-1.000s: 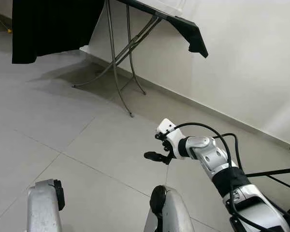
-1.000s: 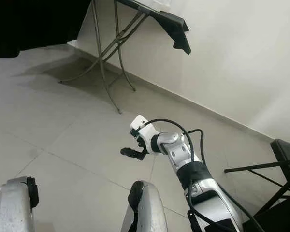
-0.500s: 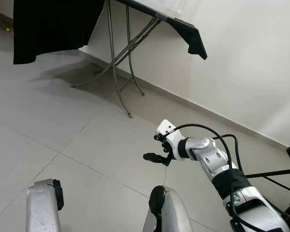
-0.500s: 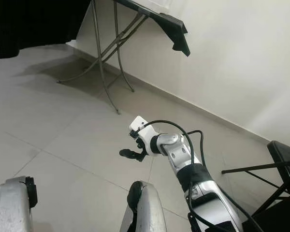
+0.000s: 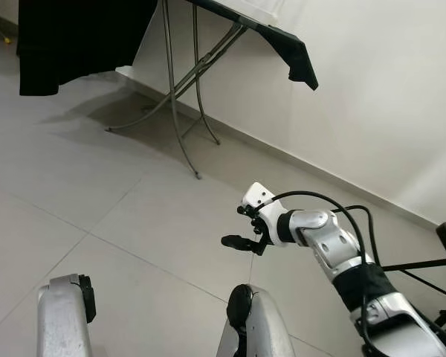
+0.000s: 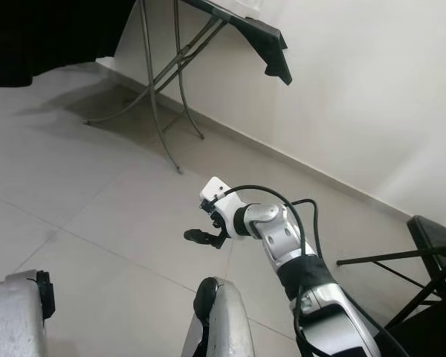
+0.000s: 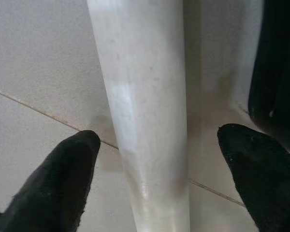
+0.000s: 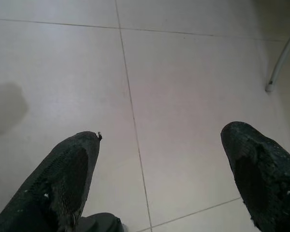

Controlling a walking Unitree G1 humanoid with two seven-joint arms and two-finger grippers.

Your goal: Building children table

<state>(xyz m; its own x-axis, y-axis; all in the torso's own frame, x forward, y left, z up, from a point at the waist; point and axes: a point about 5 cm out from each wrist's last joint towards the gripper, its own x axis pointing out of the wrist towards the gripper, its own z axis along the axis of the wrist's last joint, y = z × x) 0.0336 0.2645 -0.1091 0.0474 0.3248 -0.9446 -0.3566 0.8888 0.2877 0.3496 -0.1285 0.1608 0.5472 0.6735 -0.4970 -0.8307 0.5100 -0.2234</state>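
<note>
Tiled floor (image 5: pixel 97 193) beneath right gripper (image 5: pixel 238 242)

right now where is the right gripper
In the left eye view the right gripper is raised over the tiled floor at centre right, open and empty, nearer than the folding table's metal legs.

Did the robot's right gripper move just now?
No. The right gripper hangs above the same floor tile seam, jaws open; the slight shift is the camera's.
</note>
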